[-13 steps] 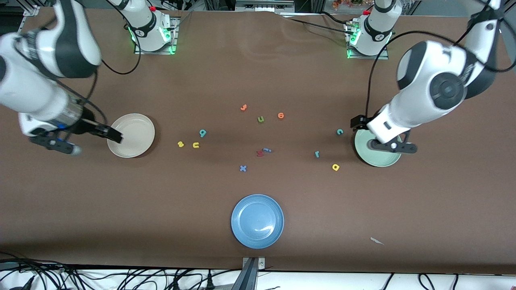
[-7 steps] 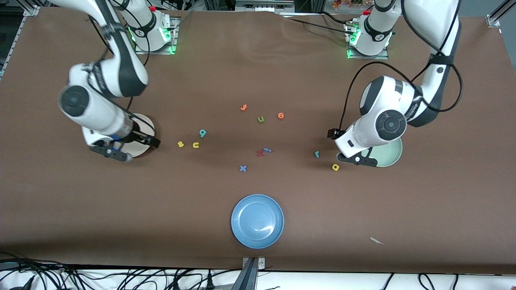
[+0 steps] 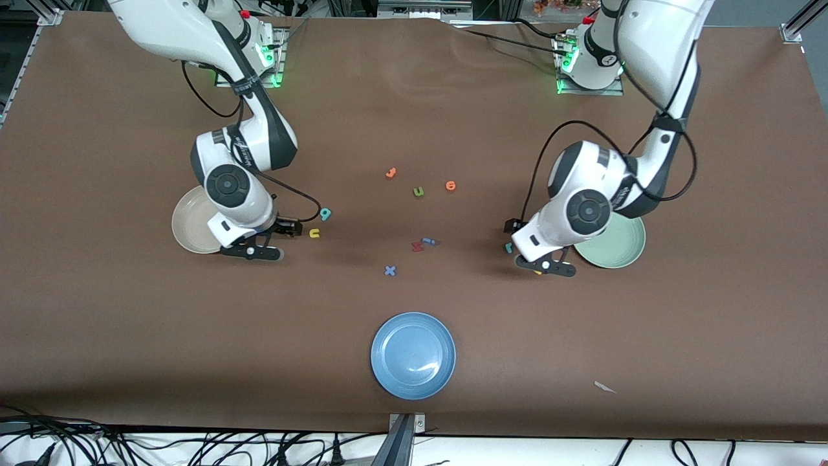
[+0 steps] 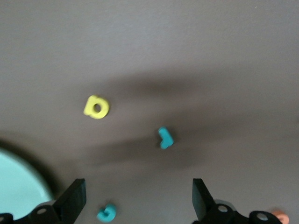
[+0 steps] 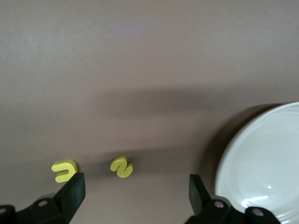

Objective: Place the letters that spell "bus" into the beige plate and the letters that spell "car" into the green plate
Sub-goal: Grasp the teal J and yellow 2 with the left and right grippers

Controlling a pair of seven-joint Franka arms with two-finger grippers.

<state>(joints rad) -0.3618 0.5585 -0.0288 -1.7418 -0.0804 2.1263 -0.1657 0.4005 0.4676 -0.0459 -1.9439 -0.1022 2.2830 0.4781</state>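
Left gripper (image 4: 135, 205) hangs over the table beside the green plate (image 3: 622, 249), fingers spread wide, nothing in them. Under it lie the teal r (image 4: 164, 138), yellow a (image 4: 96, 107) and, prob., the teal c (image 4: 107, 213), blurry in the wrist view. Right gripper (image 5: 135, 198) is spread too, empty, over the yellow s (image 5: 121, 166), w/ the yellow u (image 3: 314, 233) just beside it and the beige plate (image 3: 189, 223) near. Teal b (image 3: 325, 213) sits on the table farther from the front camera than the u. All plates are bare, incl. the blue plate (image 3: 413, 355).
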